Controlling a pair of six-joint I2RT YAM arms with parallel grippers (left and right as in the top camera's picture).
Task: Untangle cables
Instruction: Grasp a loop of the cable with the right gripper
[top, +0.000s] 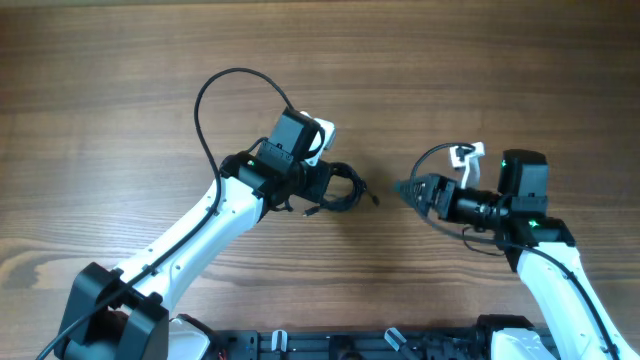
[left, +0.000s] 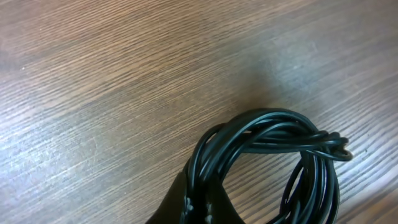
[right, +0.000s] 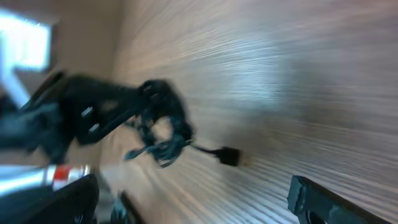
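The cables (top: 342, 190) are a small bundle of thin black cords held above the wooden table, just right of my left gripper (top: 318, 187). In the left wrist view the coiled cables (left: 273, 134) loop up from my left gripper (left: 199, 205), which is shut on several strands. My right gripper (top: 400, 187) points left, a short gap from the bundle, not touching it. In the blurred right wrist view the cables (right: 163, 130) hang from the left gripper (right: 93, 115), with one plug (right: 229, 155) hanging in the air. My right gripper (right: 189, 193) is open and empty.
The left arm's own thick black wire (top: 215, 90) arcs over the table behind it. The right arm's wire and white clip (top: 465, 155) sit above its wrist. A dark rail (top: 350, 345) runs along the table's front edge.
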